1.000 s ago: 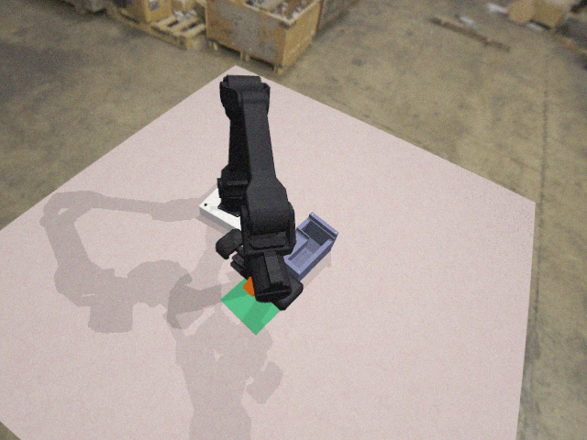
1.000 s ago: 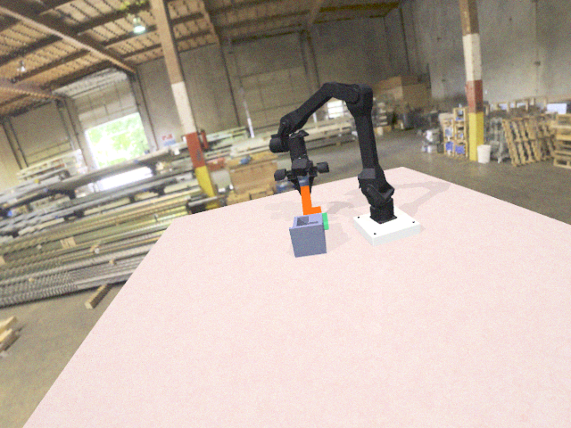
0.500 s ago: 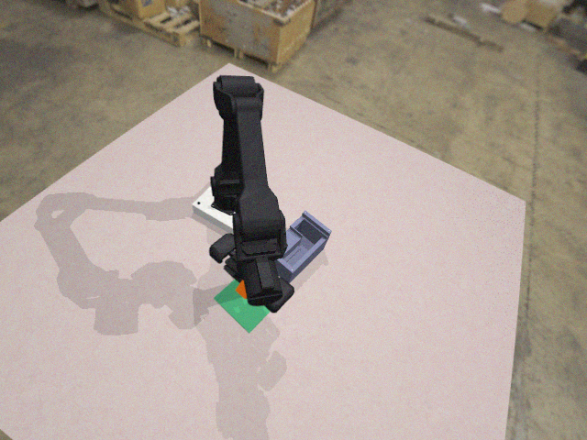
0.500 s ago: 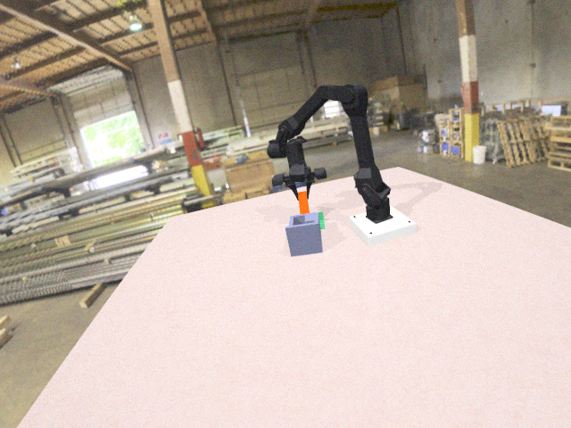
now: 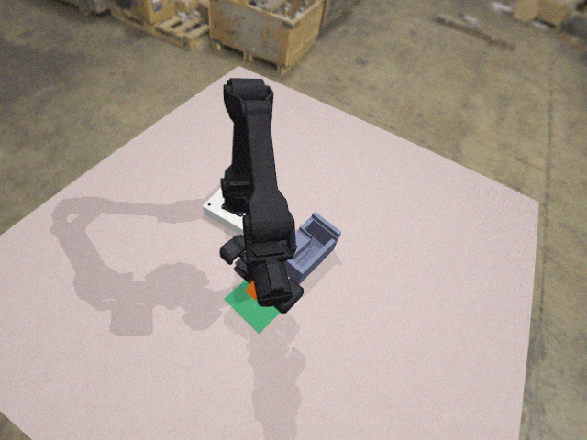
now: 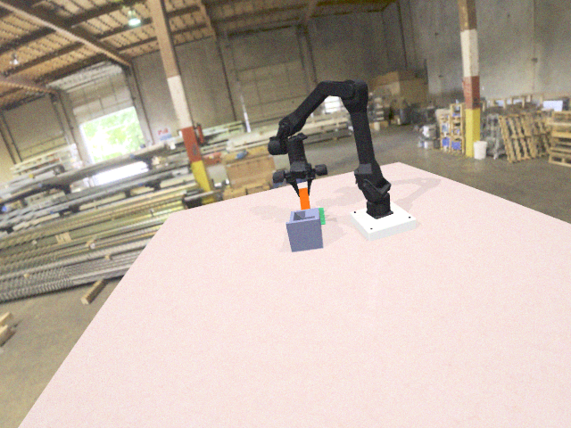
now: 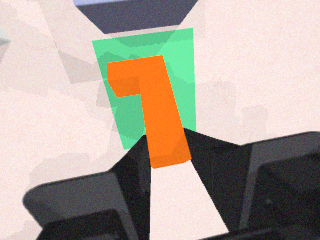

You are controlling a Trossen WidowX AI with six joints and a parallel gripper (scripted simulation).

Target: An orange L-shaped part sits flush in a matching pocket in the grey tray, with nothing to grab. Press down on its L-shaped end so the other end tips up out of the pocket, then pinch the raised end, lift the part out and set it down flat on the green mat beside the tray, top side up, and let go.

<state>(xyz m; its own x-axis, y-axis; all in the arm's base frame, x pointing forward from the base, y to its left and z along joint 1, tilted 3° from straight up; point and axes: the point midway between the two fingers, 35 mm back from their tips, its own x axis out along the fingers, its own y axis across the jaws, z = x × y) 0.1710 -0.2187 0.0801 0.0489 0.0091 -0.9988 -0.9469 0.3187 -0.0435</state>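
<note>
Hanging upright over the green mat (image 7: pixel 180 60), its L-shaped end lowest, the orange L-shaped part (image 7: pixel 155 107) is pinched at its straight end by the gripper (image 7: pixel 170 157), with the vacated grey tray (image 5: pixel 310 249) just beside the mat.

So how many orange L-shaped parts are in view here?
1. The orange L-shaped part is pinched at its straight end by the gripper, hanging above the green mat beside the grey tray. Its pocket looks vacated.
</note>
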